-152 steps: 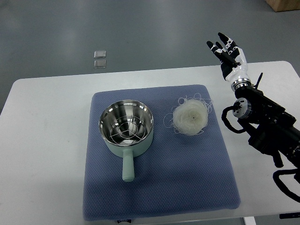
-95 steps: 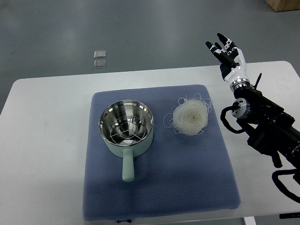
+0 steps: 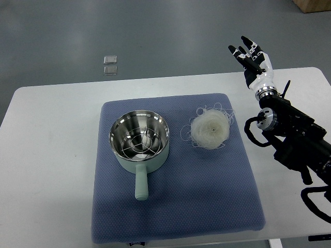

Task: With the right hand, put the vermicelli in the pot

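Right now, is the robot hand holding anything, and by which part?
Nothing is held. The right robot hand is open and raised beyond the table's far edge; the vermicelli lies untouched on the blue mat beside the pot.

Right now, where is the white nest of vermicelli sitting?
In the top view the round white nest of vermicelli lies on the blue mat, right of centre, just beside the mint-green steel-lined pot and apart from it.

Vermicelli (image 3: 210,130) beside pot (image 3: 139,142), R hand (image 3: 254,61) apart
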`<move>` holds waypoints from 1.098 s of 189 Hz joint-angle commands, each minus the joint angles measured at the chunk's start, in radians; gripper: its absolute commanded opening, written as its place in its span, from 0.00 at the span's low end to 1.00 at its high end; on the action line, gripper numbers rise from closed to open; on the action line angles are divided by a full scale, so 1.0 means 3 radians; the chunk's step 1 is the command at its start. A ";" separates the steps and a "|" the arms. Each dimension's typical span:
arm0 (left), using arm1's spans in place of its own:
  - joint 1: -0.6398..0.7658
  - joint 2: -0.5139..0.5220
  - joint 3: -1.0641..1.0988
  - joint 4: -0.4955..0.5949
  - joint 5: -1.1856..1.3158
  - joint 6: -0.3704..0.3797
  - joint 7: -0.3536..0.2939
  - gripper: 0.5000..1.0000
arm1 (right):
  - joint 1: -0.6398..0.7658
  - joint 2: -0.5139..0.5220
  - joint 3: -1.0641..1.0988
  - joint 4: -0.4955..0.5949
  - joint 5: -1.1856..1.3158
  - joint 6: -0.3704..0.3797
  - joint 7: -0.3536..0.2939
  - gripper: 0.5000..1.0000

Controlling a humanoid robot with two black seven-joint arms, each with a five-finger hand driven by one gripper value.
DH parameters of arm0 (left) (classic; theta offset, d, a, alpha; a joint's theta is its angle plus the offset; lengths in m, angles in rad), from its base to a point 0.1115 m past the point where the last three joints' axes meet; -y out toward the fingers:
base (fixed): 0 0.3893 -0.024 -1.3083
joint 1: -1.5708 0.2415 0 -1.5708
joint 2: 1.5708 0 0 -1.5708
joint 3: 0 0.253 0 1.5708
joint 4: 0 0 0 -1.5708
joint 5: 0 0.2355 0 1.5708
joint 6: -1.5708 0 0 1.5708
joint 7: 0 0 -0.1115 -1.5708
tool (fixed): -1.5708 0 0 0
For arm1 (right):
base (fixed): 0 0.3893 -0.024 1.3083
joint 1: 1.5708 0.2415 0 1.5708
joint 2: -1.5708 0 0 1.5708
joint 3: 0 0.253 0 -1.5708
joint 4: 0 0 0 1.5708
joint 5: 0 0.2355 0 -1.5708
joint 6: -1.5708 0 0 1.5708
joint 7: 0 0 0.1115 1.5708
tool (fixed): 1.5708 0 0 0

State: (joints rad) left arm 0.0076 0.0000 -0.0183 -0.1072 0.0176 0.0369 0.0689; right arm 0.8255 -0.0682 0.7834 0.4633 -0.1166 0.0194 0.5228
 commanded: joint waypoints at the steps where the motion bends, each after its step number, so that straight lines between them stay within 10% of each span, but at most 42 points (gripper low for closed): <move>1: 0.0000 0.0000 0.0005 0.0005 -0.0002 0.0000 -0.0005 1.00 | 0.0004 -0.0003 0.0001 0.0000 0.0000 -0.0003 0.0001 0.85; 208: -0.0010 0.0000 -0.0001 0.0000 -0.0002 0.0000 0.0000 1.00 | 0.0091 -0.0269 -0.0019 0.0138 -0.0552 0.0002 -0.0014 0.85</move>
State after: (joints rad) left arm 0.0046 0.0000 -0.0185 -0.1074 0.0180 0.0369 0.0689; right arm 0.8483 -0.1245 0.7804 0.4888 -0.1810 0.0177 0.5194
